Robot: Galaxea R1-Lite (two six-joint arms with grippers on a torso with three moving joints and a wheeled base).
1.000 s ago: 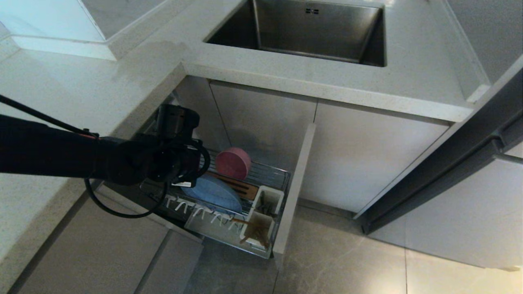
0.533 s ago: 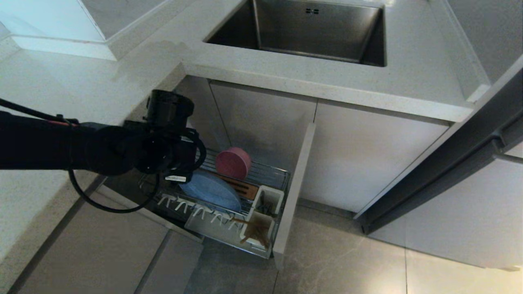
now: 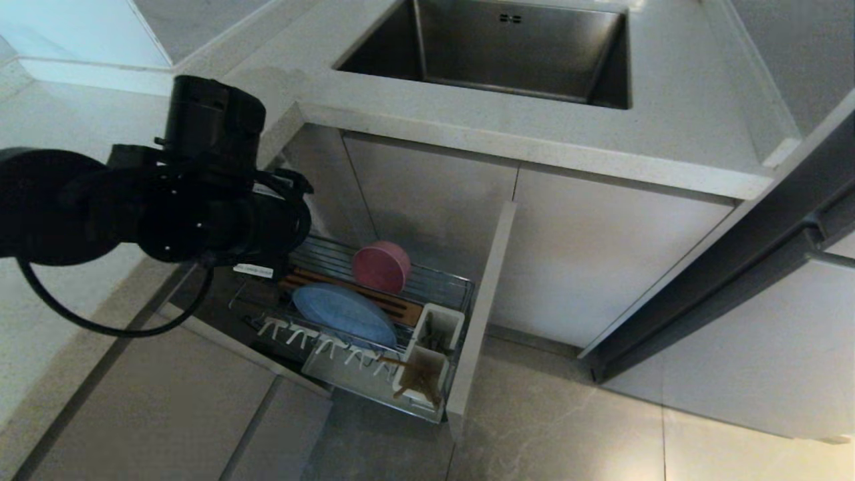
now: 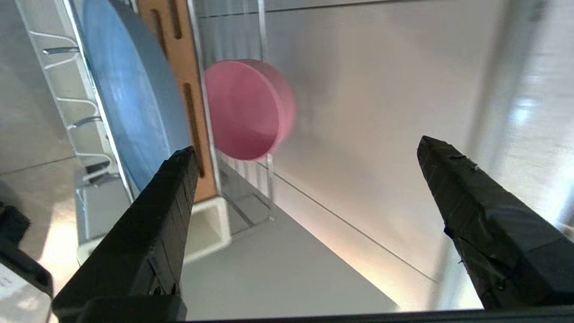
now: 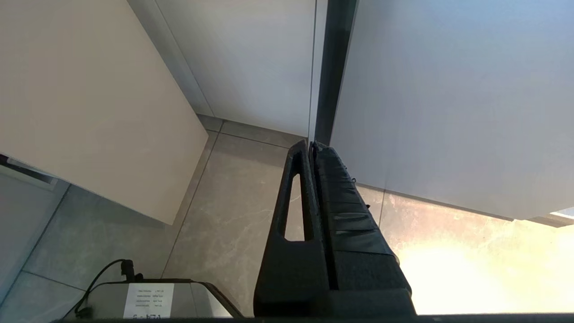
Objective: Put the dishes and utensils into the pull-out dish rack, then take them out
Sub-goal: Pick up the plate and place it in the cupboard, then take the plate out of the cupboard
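Note:
The pull-out dish rack (image 3: pixel 442 286) stands drawn out below the counter. A pale-blue plate (image 3: pixel 344 314) leans on edge in it beside the wooden slotted strip (image 3: pixel 394 304). The pink bowl (image 3: pixel 381 267) stands on its side behind the strip. Light-wood chopsticks (image 3: pixel 417 384) sit in the front white cup; I cannot make out the spoon. My left arm (image 3: pixel 187 207) hangs above the rack's left end. In the left wrist view my left gripper (image 4: pixel 306 144) is open and empty, looking at the plate (image 4: pixel 130 103) and bowl (image 4: pixel 244 110). My right gripper (image 5: pixel 310 146) is shut, parked over the floor.
The rack's beige front panel (image 3: pixel 481 314) sticks out over the tiled floor (image 3: pixel 568 427). The speckled countertop (image 3: pixel 467 127) overhangs the rack, with the steel sink (image 3: pixel 507 53) set into it. White prongs (image 3: pixel 320 341) line the rack's near side.
My left arm has lifted up and to the left, away from the plate and out of the rack, and its jaws have spread wider. The dishes have stayed in place.

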